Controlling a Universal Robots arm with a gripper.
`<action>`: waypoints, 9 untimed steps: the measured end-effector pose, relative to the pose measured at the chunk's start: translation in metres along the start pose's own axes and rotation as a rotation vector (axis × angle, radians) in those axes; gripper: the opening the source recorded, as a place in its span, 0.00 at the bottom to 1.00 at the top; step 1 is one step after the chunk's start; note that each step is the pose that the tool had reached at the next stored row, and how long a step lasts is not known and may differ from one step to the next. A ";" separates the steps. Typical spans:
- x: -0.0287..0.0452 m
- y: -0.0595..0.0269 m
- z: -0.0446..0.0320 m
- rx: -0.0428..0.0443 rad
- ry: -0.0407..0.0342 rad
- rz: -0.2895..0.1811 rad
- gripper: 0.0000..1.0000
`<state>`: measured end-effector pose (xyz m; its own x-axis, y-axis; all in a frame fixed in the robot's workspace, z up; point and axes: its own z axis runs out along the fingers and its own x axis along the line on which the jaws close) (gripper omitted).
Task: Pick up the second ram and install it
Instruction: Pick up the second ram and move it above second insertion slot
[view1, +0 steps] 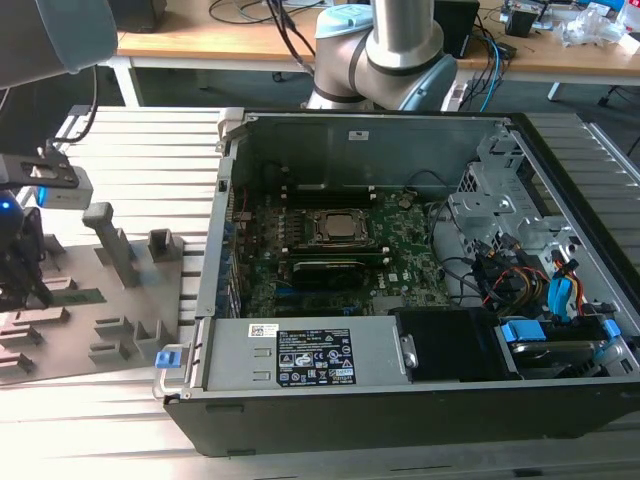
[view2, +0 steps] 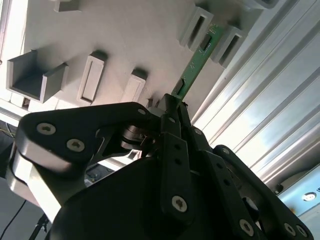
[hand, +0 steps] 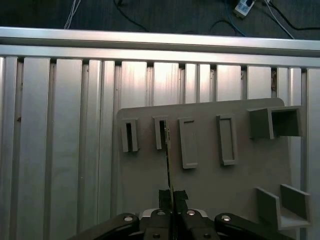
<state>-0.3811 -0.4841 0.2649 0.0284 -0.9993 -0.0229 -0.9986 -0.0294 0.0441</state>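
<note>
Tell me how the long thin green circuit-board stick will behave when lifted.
Likely stiff and light: the long thin green circuit-board stick looks straight, flat and slim. Probably fragile: bare board. Gripped near one end by the gripper, it might pivot.

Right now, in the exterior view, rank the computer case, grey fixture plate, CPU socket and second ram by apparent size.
1. computer case
2. grey fixture plate
3. CPU socket
4. second ram, thin, in the tool; close to the socket in length.
</note>
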 end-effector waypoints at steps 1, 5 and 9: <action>0.0000 0.0001 -0.0012 0.0000 -0.0001 0.000 0.14; -0.0002 0.0003 -0.0077 0.0000 0.0000 0.000 0.14; -0.0004 0.0007 -0.0164 0.0000 0.0000 0.000 0.14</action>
<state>-0.3811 -0.4841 0.2814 0.0284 -0.9993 -0.0229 -0.9986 -0.0294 0.0441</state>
